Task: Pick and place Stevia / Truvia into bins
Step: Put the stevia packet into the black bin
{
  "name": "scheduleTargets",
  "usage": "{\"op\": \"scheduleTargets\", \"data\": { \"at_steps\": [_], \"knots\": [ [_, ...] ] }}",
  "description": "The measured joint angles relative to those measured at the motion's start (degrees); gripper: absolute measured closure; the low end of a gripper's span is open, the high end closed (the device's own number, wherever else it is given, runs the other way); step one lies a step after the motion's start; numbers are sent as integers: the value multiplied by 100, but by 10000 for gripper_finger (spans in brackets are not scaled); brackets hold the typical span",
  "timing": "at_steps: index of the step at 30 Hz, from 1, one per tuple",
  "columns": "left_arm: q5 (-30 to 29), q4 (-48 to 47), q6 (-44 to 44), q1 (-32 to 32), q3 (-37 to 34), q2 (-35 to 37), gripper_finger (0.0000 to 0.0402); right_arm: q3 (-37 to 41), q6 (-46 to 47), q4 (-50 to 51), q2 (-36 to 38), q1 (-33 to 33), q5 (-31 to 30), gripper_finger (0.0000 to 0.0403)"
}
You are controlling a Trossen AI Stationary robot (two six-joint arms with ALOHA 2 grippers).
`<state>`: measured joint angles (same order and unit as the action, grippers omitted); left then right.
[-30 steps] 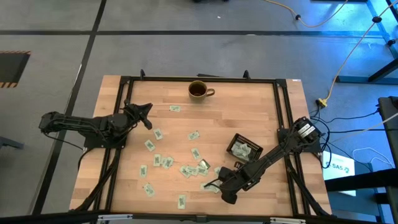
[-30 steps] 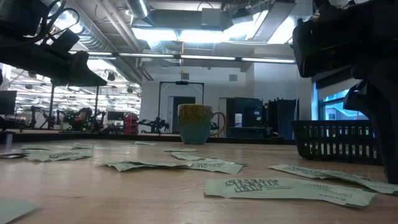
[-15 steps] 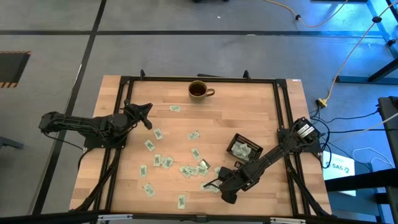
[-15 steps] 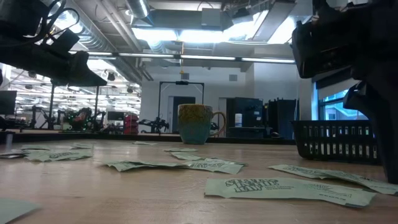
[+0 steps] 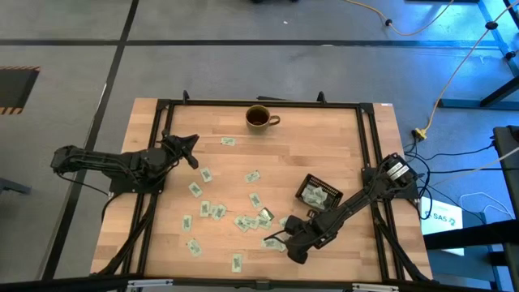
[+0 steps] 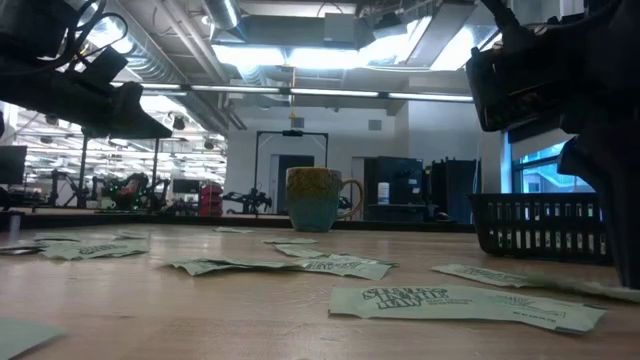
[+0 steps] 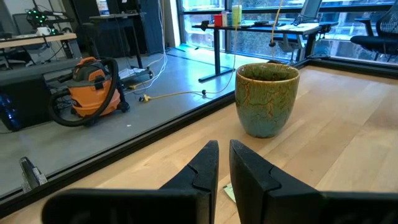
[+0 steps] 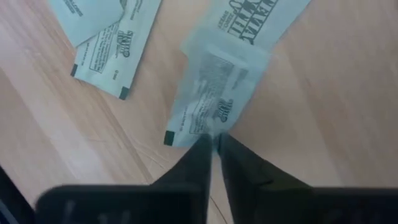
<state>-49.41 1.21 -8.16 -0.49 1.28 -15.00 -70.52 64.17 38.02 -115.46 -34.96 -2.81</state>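
A wooden table with a black frame is standing on a grey floor crossed by dark tape lines, and the low view is looking past it into a workshop with ceiling lights, desks and machines, too dim and far to make out in detail. The left arm is waiting over the table's left edge, its left gripper pointing toward the brown mug at the far edge, fingers nearly together with nothing between them. The right arm is reaching in from the right edge, and the right gripper is pinching the end of one sachet near the front edge, fingers closed on it (the sachet itself is blurred in the wrist view). The black bin is sitting toward the right side with a few sachets inside; its dividers are hard to see. The remaining Stevia sachets are lying scattered flat across the table's middle and front, some overlapping, their print too small to read from above.
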Motion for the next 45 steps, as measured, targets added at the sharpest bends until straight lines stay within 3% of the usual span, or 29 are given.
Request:
{"op": "scheduleTargets", "data": {
  "at_steps": [4,11,16,24,29,32,38,45],
  "knots": [
    [0,0,0,0,0,0,368,-42,-3,55,4,0,4,396],
    [0,0,-2,0,-1,0,368,-569,-6,556,37,-6,-156,398],
    [0,9,-2,0,0,1,368,-1195,337,1366,343,154,-498,400],
    [0,20,-2,0,-2,2,368,-1716,458,2808,1051,602,-532,401],
    [0,20,-2,0,-2,1,368,-1361,540,3245,1818,770,-529,402],
    [2,18,-2,0,-2,0,368,-769,666,3223,2261,843,-524,402],
    [1,20,-2,1,-2,1,368,747,1014,2240,3062,939,-319,402],
    [2,22,-24,0,-2,2,368,1790,1016,1626,3189,979,-97,402]
  ]
}}
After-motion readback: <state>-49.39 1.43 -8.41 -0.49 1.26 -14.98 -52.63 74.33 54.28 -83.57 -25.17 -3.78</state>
